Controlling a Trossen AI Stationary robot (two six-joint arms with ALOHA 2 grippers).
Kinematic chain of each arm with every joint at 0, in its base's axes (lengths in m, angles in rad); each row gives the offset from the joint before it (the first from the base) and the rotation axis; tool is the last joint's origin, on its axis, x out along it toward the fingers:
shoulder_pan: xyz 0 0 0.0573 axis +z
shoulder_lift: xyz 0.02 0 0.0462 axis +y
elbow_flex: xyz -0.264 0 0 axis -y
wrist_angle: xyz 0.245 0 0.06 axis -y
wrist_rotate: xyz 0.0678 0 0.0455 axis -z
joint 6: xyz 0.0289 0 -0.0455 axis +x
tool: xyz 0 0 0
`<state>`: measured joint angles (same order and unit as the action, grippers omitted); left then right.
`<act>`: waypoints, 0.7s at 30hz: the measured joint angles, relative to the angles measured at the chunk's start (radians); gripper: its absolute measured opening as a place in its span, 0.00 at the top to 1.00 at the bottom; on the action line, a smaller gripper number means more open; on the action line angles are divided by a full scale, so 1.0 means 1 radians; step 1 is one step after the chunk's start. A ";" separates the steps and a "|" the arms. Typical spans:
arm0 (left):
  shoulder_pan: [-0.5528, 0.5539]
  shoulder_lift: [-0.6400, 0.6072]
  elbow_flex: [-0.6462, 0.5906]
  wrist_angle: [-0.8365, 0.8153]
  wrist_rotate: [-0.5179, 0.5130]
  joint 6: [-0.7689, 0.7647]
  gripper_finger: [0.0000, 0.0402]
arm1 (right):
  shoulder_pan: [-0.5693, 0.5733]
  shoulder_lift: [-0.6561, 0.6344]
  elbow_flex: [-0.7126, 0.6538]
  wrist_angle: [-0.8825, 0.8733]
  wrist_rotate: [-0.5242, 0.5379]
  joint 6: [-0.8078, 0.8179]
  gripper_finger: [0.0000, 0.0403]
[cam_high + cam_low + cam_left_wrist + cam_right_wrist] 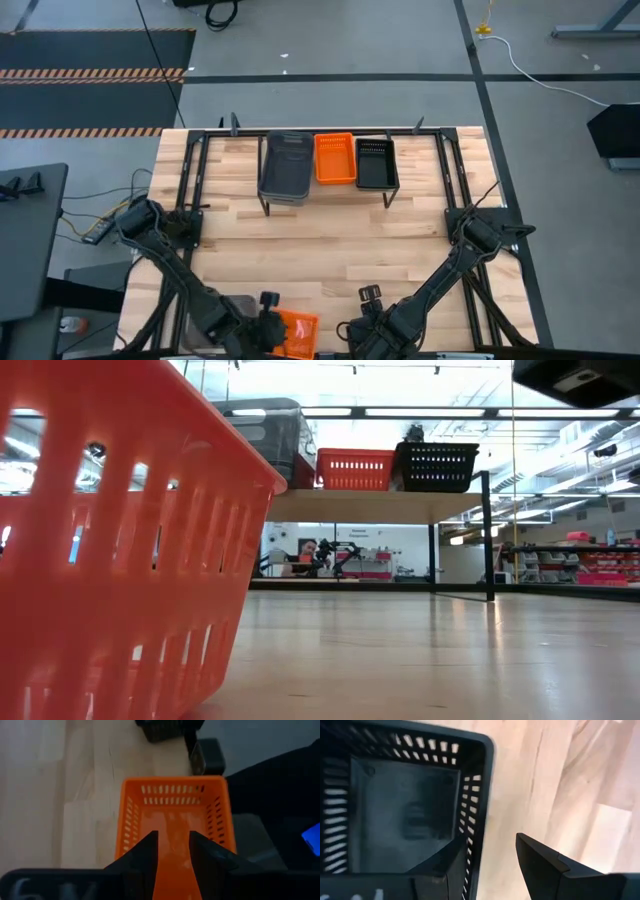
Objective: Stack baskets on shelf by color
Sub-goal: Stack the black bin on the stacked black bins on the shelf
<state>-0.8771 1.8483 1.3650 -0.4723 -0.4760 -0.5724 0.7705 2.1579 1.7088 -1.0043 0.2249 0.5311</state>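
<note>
The shelf point(327, 198) point(370, 505) stands at the table's far middle. On its board sit a grey basket point(286, 167) point(265, 435), an orange basket point(334, 158) point(355, 468) and a black basket point(376, 163) point(435, 465). Another orange basket point(298, 330) point(172, 815) point(110, 560) lies at the near edge. My left gripper point(173, 845) point(270, 325) is open above that basket's left side. My right gripper point(491, 842) point(352, 335) is open astride a side wall point(477, 820) of another black basket point(405, 805), one finger inside and one outside. The high view does not show this basket.
Black frame rails point(190, 180) point(452, 175) run along both sides of the table, with bare wood point(330, 250) between the shelf and the grippers. A grey basket point(170, 730) sits just left of the near orange basket. A person point(305, 550) shows in the room behind.
</note>
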 joint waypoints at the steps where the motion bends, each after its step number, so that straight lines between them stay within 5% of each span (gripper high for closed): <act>1: 0.012 0.007 0.000 0.001 0.011 0.000 0.71 | -0.002 0.002 0.000 -0.005 0.011 -0.012 0.57; 15: 0.134 0.086 0.000 -0.028 0.082 0.000 0.71 | -0.115 0.004 -0.097 -0.101 0.341 -0.148 0.57; 21: 0.146 0.092 0.001 -0.019 0.088 0.000 0.71 | -0.227 0.004 -0.105 -0.343 0.499 0.074 0.57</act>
<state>-0.7308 1.9404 1.3659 -0.4913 -0.3882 -0.5728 0.5439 2.1620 1.6042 -1.3474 0.7237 0.6055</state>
